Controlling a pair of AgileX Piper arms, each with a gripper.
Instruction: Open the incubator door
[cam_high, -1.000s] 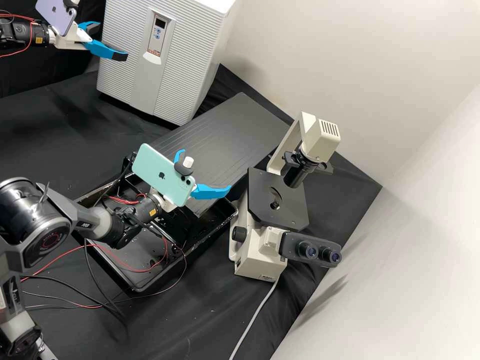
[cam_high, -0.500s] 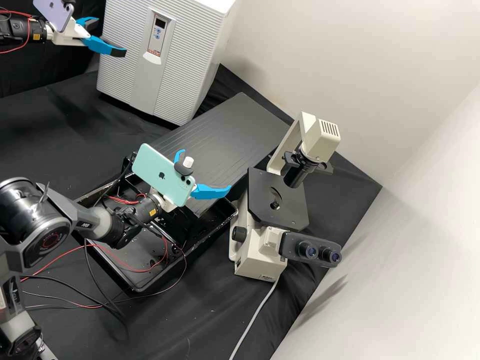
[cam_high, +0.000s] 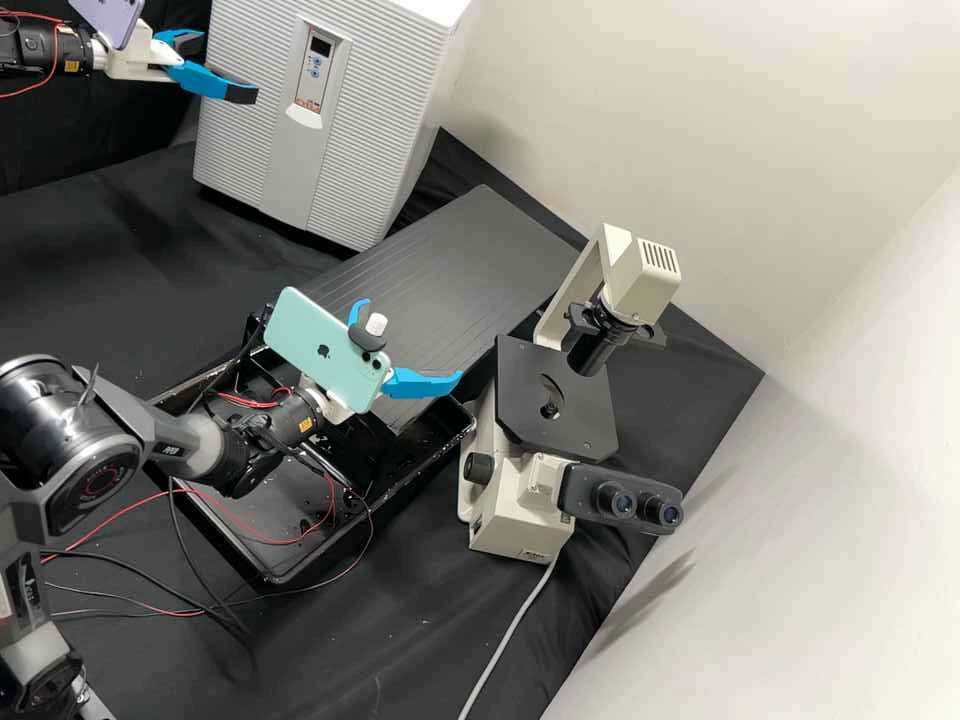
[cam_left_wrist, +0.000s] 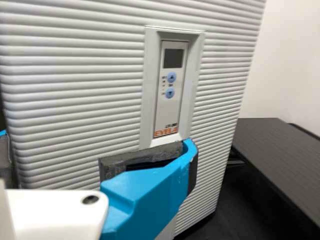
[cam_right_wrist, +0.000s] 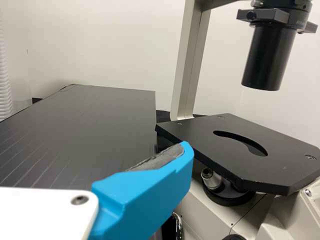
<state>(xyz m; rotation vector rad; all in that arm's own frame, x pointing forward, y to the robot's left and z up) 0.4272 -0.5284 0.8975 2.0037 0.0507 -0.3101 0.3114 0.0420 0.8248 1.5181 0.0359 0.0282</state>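
Observation:
The light grey incubator (cam_high: 375, 130) stands at the back left of the high view, its ribbed front door (cam_high: 240, 150) shut. My left gripper (cam_high: 222, 68) is open before the door's left part. In the left wrist view, the open left gripper (cam_left_wrist: 97, 155) has one finger (cam_left_wrist: 145, 195) across the strip just below the control panel (cam_left_wrist: 171, 90); whether it touches the door (cam_left_wrist: 75, 100) I cannot tell. The other finger shows at the picture's edge. My right gripper (cam_high: 412, 345) stands open beside the microscope, empty; in the right wrist view the right gripper (cam_right_wrist: 85, 155) shows one finger.
A beige microscope (cam_high: 520, 500) with a black stage (cam_high: 555, 400) stands right of my right gripper. A dark ribbed board (cam_high: 470, 260) lies between incubator and microscope. Under the right arm is a black tray (cam_high: 275, 575) with loose red wires (cam_high: 215, 510). A pale wall (cam_high: 800, 200) bounds the right side.
In the high view my left gripper has shifted slightly upward in front of the incubator, along with its arm. The right arm and the door look unchanged.

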